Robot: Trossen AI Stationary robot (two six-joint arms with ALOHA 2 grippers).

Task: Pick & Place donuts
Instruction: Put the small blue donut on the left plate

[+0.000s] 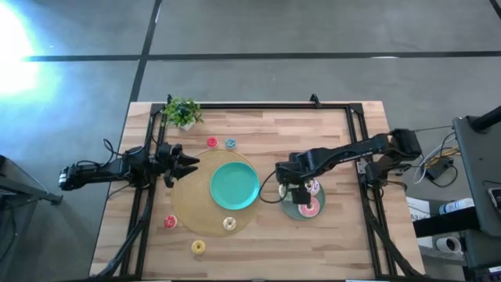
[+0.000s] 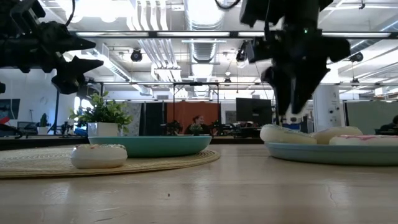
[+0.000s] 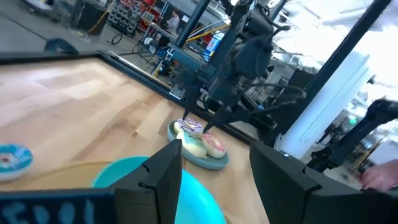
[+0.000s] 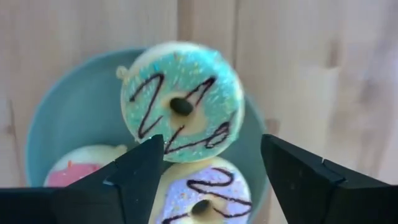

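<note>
Three larger donuts lie on a grey-green plate [image 1: 304,205] [image 4: 68,106]: green-iced [image 4: 183,106], white-iced [image 4: 202,190] and pink [image 4: 74,171]. My right gripper [image 1: 297,189] [image 4: 211,144] [image 2: 293,112] hovers open just above them, fingers pointing down, over the green and white ones. Tiny donuts lie on the table: red [image 1: 211,142], blue [image 1: 230,143] [image 3: 12,157], another reddish one [image 1: 170,222] and yellow [image 1: 198,247]. A cream one [image 1: 229,223] [image 2: 98,155] sits on the woven mat. My left gripper [image 1: 186,164] [image 3: 214,158] waits open, raised at the mat's left edge.
A teal plate [image 1: 235,186] [image 2: 149,144] sits on a round woven mat [image 1: 188,204] at the table's middle. A small potted plant [image 1: 182,113] stands at the far left corner. A black frame rail [image 1: 258,106] runs along the table's far edge and sides.
</note>
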